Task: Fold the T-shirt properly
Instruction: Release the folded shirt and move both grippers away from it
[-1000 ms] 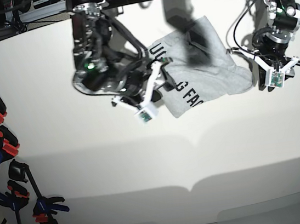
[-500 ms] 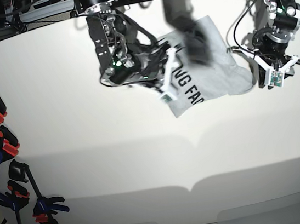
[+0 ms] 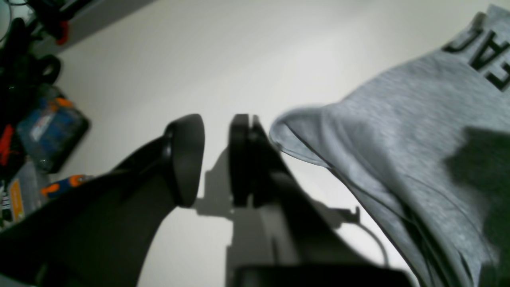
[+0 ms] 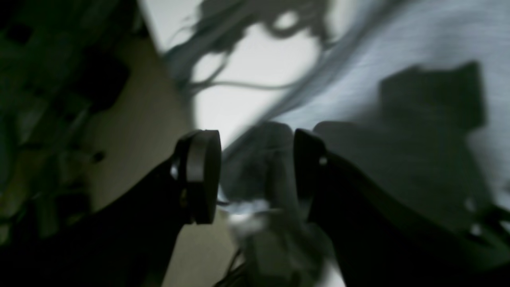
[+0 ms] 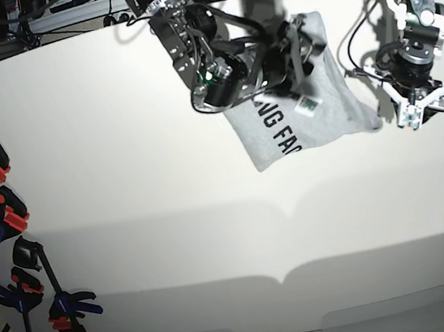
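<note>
T-shirt [image 5: 305, 114] is lying crumpled, lettering up, at the table's [image 5: 132, 227] far edge. Right gripper [image 5: 298, 58] is now swinging over it from the near-left hem (jaws parted, apparently empty). Left gripper [image 5: 421, 107] is waiting slightly open, empty, beside the cloth's right corner.

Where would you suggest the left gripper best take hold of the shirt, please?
Probably the rounded sleeve end of the shirt. It curls up off the table right beside the open left gripper, so come from that side and slide one finger under the raised edge.
</note>
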Controlling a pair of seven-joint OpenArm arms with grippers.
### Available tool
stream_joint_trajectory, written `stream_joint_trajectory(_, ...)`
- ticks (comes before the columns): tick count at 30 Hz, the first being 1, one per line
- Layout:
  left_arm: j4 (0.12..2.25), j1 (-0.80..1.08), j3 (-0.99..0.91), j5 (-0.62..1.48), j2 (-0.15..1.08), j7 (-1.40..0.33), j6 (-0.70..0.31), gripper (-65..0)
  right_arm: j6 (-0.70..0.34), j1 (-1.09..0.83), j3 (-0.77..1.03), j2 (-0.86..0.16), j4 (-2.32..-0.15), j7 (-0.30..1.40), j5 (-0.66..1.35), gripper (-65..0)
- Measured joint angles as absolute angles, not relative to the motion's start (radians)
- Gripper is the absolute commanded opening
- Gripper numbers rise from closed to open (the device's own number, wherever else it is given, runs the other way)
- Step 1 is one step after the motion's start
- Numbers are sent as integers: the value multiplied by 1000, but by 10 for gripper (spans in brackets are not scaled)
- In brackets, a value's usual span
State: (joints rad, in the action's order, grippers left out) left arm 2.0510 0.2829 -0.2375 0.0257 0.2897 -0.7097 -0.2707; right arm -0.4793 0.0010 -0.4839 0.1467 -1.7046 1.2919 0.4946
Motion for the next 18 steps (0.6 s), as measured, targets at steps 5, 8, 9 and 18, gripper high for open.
stream_joint_trajectory(5,2051,283,-238,25,377,-710,-190,-287,-536,1,-447,146,-1742,1263,553,-372)
stream_joint_trajectory(8,2051,283,-237,25,405,-710,-165,-287,-539,0,-399,149,-1792,1260,534,-372)
stream_joint_trajectory(9,2051,283,-237,25,414,-710,-165,-287,-540,0,-373,149,-1814,1253,497,-372)
stream_joint_trajectory(18,2051,283,-237,171,427,-705,-157,-287,-543,14,-80,150,-2002,1208,366,-372)
